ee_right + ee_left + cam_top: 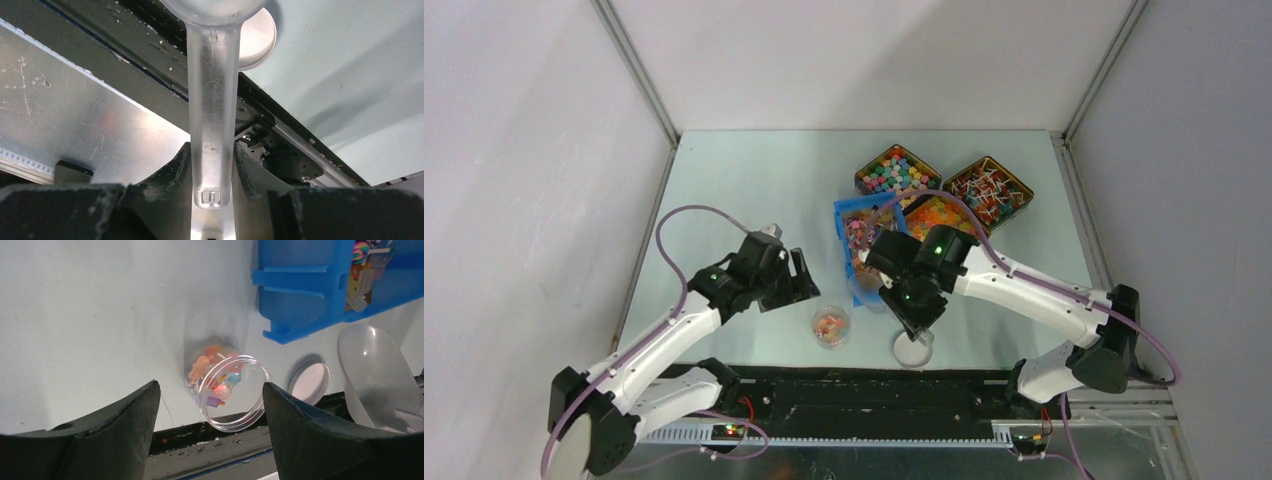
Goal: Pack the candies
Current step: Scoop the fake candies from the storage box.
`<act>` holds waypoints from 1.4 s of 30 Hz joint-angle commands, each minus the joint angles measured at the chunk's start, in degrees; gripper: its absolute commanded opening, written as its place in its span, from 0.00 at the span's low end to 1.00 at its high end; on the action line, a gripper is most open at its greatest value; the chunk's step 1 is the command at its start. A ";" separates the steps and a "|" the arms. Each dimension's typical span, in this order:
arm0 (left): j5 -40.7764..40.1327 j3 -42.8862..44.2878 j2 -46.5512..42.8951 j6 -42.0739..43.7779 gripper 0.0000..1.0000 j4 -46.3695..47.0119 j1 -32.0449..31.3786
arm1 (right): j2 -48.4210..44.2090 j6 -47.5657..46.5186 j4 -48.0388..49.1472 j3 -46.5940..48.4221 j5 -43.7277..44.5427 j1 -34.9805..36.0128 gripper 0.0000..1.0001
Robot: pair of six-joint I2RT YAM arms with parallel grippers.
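Small mixed-colour candies (860, 236) lie in a blue bin (845, 222). More candies (214, 374) sit in a clear open jar (830, 326) near the table's front edge. My left gripper (796, 276) hangs open just left of the jar (235, 410), which shows between and beyond its fingers (125, 425) without touching them. My right gripper (212, 152) is shut on the handle of a clear plastic scoop (212, 95). The scoop's bowl (377, 375) hovers in front of the bin and looks empty. From above, the right gripper (892, 290) is between bin and lid.
The jar's white lid (913, 349) lies flat right of the jar, also in the wrist views as the lid (310, 382) and lid (260, 37). Two open tins (897, 170) (987, 190) and a tray of orange sweets (939, 215) stand behind the bin. A black rail (854, 390) runs along the front.
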 commanded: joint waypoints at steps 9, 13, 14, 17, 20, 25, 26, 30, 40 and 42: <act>4.50 9.86 10.12 3.27 0.80 6.36 -0.31 | -2.24 -2.18 -2.53 -0.02 -2.47 -11.32 0.00; 5.41 13.20 14.46 3.47 0.80 7.74 -1.26 | -0.41 -3.14 -4.48 -0.03 -2.72 -12.50 0.00; 5.61 14.26 15.82 3.43 0.80 7.91 -1.63 | -0.13 -3.24 -4.91 -0.02 -2.76 -12.60 0.00; 5.84 16.35 19.05 3.42 0.80 8.77 -2.39 | 1.35 -3.35 -5.81 -0.03 -3.78 -12.80 0.00; 6.02 18.41 21.63 3.39 0.80 9.27 -3.22 | 2.56 -3.35 -6.18 -0.02 -4.80 -12.96 0.00; 4.04 21.67 27.29 4.00 0.79 6.88 -4.17 | 4.83 -3.19 -6.32 0.52 -6.18 -13.08 0.00; 3.97 22.18 27.86 4.02 0.78 6.74 -4.36 | 5.41 -3.11 -6.33 0.80 -6.45 -13.14 0.00; 4.41 22.90 30.38 4.37 0.74 7.18 -4.73 | 7.51 -3.29 -6.56 2.39 -6.82 -13.22 0.00; 1.73 24.59 32.58 6.27 0.67 5.72 -6.12 | 14.30 -4.66 -9.61 8.89 -7.51 -14.50 0.00; 1.27 24.58 32.56 6.38 0.67 5.72 -6.38 | 15.34 -4.64 -9.98 9.84 -8.00 -15.03 0.00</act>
